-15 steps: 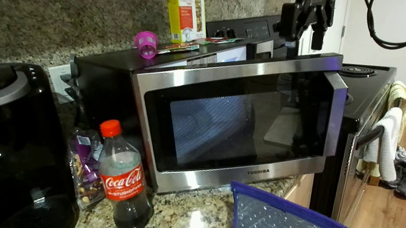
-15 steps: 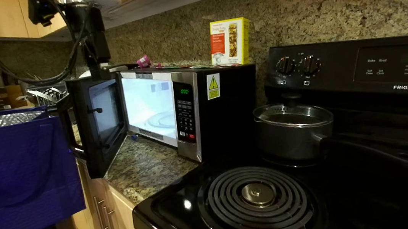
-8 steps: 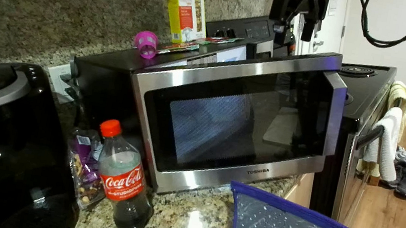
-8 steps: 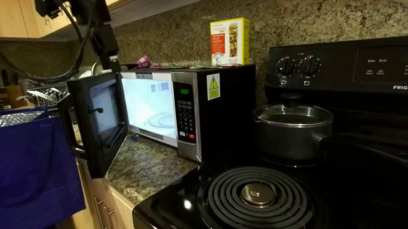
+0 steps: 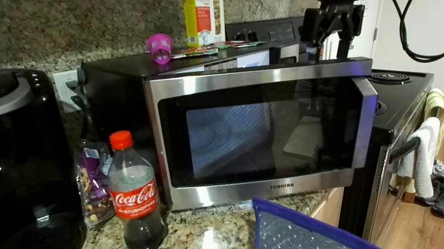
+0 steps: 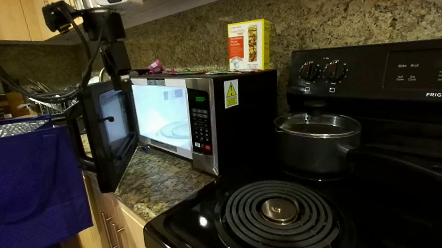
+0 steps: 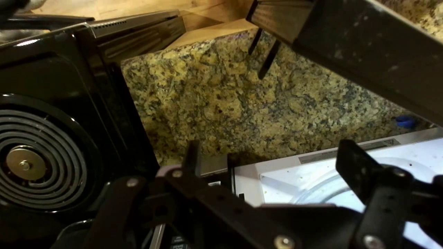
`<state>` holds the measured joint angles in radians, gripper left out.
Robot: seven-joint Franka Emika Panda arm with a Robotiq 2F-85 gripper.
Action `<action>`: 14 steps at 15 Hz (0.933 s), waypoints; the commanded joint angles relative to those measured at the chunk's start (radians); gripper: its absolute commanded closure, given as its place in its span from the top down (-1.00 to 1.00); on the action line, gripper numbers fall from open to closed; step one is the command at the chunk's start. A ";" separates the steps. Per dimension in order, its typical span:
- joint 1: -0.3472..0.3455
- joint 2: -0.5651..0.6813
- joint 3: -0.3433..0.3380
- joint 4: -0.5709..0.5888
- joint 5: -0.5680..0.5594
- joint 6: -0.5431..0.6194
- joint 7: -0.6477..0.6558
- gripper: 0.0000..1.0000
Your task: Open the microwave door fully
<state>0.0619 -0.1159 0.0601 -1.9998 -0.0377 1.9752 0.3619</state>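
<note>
Wrist view: thin black fingers (image 7: 356, 169) wide apart | in both exterior views: big, boxy black microwave (image 6: 238, 126) on speckled brown stone bench (image 6: 160, 176) | flat, steel-framed dark-glass door (image 5: 254, 134) partway open, fingers inside it, near its top

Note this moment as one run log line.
task: not yet done | Toshiba microwave door: partly open | Robotiq gripper: open, holding nothing, by door's inner side, contact unclear | microwave interior: lit

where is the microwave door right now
In an exterior view, the microwave door stands open left of centre, between the blue bag on its left and the lit microwave on its right.
</note>
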 commanded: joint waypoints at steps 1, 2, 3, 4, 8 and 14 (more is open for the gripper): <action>-0.003 0.011 0.011 -0.002 0.000 -0.044 -0.008 1.00; -0.001 0.010 0.014 -0.004 -0.004 -0.058 -0.002 1.00; 0.003 0.002 0.018 -0.009 -0.010 -0.067 -0.001 1.00; 0.008 -0.009 0.022 -0.015 -0.016 -0.078 -0.005 1.00; 0.023 -0.057 0.051 -0.036 -0.040 -0.129 -0.021 1.00; 0.051 -0.119 0.073 -0.074 -0.003 -0.147 -0.103 1.00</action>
<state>0.1091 -0.1845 0.1272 -2.0309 -0.0551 1.8349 0.3167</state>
